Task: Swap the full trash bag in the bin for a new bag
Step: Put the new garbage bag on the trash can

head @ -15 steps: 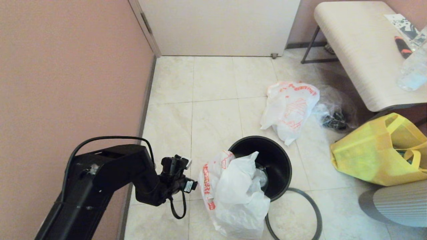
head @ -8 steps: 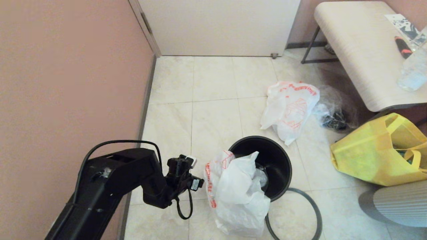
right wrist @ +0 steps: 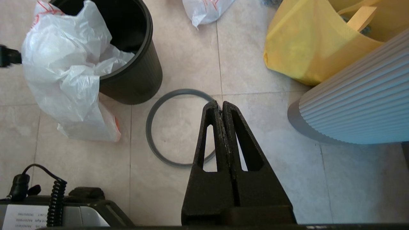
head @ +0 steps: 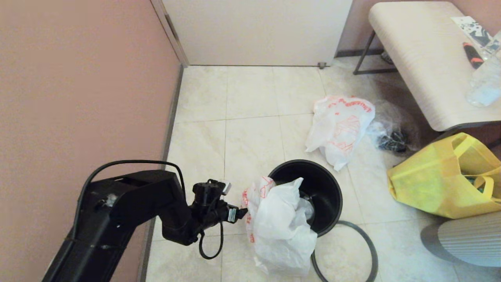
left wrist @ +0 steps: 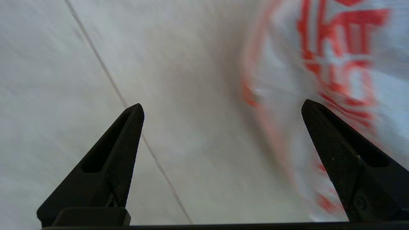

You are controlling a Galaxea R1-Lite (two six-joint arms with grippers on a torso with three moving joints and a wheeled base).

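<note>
Since a second ago my left gripper (head: pixel 242 212) has slid rightward up to the full trash bag (head: pixel 280 225); its jaws are spread wide, holding nothing. I see the bag draped over the bin (head: pixel 319 196), its hoop (head: pixel 362 239) lying on the floor beside. Farther right lies the new bag (head: pixel 340 127). My right gripper (right wrist: pixel 222 105) hangs parked, pinched together, empty.

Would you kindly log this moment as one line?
left end effector: open beside printed white plastic bag | bag: draped over round black bin
</note>
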